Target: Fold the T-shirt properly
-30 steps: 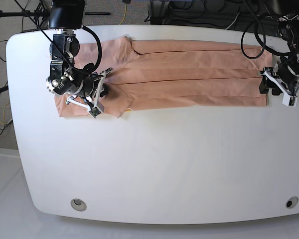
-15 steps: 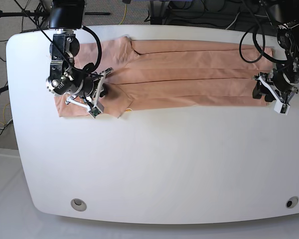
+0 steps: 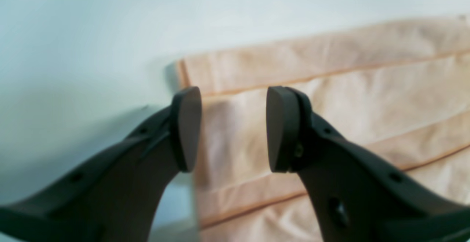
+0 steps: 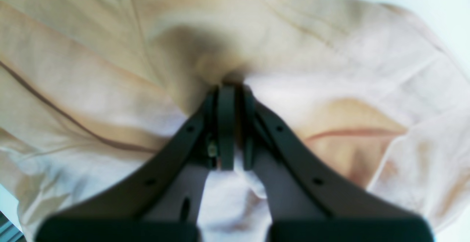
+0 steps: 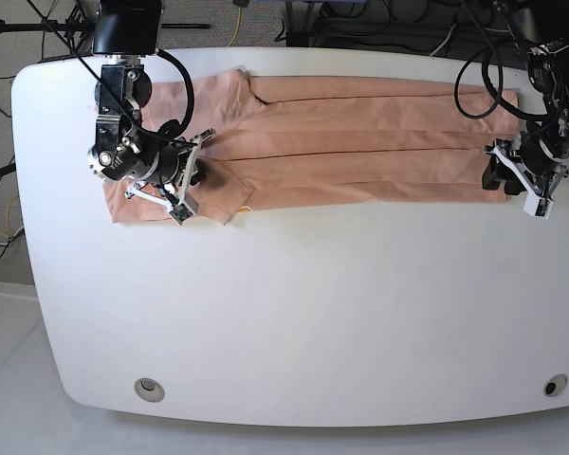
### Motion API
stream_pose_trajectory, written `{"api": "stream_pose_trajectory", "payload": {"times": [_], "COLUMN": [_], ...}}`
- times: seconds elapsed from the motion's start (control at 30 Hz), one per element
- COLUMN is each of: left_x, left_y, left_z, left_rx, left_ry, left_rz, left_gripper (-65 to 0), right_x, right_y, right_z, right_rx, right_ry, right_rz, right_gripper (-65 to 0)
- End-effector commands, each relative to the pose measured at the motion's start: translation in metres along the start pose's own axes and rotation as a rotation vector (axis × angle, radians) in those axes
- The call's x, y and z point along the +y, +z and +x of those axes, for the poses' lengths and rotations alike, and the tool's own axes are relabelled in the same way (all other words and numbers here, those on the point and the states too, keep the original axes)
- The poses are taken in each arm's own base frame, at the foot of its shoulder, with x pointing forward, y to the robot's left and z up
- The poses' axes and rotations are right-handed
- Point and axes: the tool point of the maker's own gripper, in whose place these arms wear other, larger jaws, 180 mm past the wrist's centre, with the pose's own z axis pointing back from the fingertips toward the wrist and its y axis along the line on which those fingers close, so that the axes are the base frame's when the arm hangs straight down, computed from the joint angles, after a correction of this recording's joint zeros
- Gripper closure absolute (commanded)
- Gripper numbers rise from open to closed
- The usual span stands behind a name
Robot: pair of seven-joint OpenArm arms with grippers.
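Fingers of the left arm are hovering parted over the shirt's hem end, while the right fingers are pinching its far sleeve end across the table.

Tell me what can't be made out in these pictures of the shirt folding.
- Base view: the T-shirt shoulder end is hidden under the right hand.
- Left wrist view: the open left hand hides part of the hem.
- Right wrist view: the fingers hide the pinched cloth.
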Motion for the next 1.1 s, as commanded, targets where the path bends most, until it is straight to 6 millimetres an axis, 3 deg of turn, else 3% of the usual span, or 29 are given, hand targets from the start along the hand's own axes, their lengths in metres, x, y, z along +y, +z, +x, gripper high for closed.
{"api": "stream_pose_trajectory", "payload": {"times": [0.0,0.67,0.7,0.8,1.07], "left_x": [0.005,0.008,-0.016,-0.026,-0.029], "left_y": [0.006,0.001,-0.013,-0.017,-0.017], "left_z": [0.020,0.003,-0.031,-0.035,-0.035], "left_rx": [-0.058,-0.004,0.068,0.070,0.072], "left_ry": [-0.022,-0.006,0.055,0.071,0.072], "left_rz": [0.010,0.016,-0.031,-0.047,-0.052], "left_gripper": [-25.4,-26.2,-25.7,-25.7,-25.7], "right_x": [-0.006,-0.003,0.008,0.012,0.013], "right_y": [0.006,0.003,-0.008,-0.014,-0.024], "right_z": [0.012,0.009,-0.018,-0.031,-0.037], "right_rx": [-0.038,-0.020,0.040,0.072,0.069], "right_ry": [0.013,0.013,-0.036,-0.056,-0.088], "right_rz": [-0.019,-0.013,0.021,0.040,0.064], "right_gripper": [-2.7,-1.8,-0.5,0.0,0.0]}}
